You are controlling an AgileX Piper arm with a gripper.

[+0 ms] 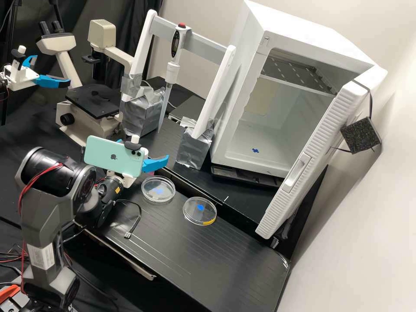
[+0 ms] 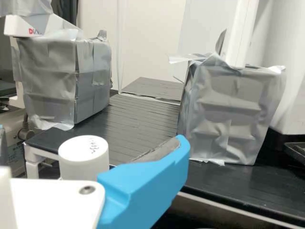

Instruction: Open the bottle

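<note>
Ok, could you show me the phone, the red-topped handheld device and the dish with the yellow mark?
Phone [image 1: 108, 157]: high view, on its back.
Red-topped handheld device [image 1: 172, 71]: high view, on the white section below the dark display.
Dish [image 1: 209, 221]: high view, on the yellow mark at its rim.

I note a dark grey arm [image 1: 41, 225] with a pale label [image 1: 42, 256], red cables [image 1: 31, 186] over the black joint behind the tool [image 1: 149, 164], a white mount [image 2: 57, 202], one screw [image 2: 87, 190], and curved blue fingers [image 2: 143, 183] with grey pads [image 2: 159, 151].
</note>
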